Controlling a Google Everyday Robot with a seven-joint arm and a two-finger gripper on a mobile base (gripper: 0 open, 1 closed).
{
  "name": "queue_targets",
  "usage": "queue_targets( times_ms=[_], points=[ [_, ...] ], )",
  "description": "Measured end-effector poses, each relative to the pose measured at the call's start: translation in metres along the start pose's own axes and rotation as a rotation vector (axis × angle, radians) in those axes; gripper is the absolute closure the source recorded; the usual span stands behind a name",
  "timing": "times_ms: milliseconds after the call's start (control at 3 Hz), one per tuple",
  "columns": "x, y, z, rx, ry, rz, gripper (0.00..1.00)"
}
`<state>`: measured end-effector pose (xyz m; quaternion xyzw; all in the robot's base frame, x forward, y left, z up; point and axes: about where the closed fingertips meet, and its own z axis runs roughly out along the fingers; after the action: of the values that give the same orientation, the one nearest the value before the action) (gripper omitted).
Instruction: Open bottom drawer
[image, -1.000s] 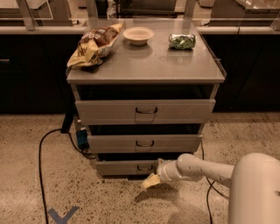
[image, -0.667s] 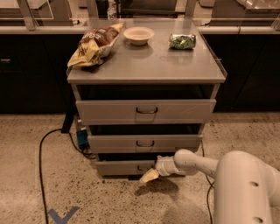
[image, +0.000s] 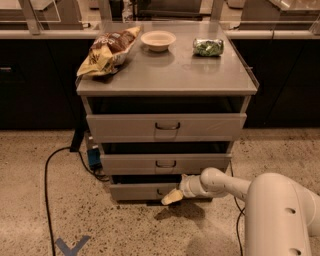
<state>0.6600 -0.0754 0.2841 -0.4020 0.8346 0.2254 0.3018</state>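
Note:
The bottom drawer (image: 135, 191) is the slimmest grey front, lowest in the grey metal cabinet, near the floor. Its dark loop handle (image: 161, 191) is partly covered by my gripper. A dark gap shows above its front. My gripper (image: 171, 197) reaches in from the right on a white arm (image: 225, 184), its pale yellowish fingertips right at the handle, low in front of the drawer. The mid-sized drawer (image: 165, 163) and the tallest top drawer (image: 166, 127) sit above it.
On the cabinet top (image: 170, 70) lie a chip bag (image: 107, 50), a white bowl (image: 158, 40) and a green can (image: 208, 47). A black cable (image: 47, 170) runs over the speckled floor at the left. A blue floor mark (image: 71, 246) shows at the bottom left. Dark counters stand behind.
My arm has swung further into view from the right and the gripper has moved slightly left and up towards the bottom drawer's handle. The drawers have not visibly moved.

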Motion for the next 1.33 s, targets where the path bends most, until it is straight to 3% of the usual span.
queue_targets(
  times_ms=[667, 1333],
  points=[
    [0.019, -0.013, 0.035, -0.012, 0.022, 0.062, 0.00],
    [0.039, 0.005, 0.056, -0.139, 0.094, 0.100, 0.00]
  ],
)
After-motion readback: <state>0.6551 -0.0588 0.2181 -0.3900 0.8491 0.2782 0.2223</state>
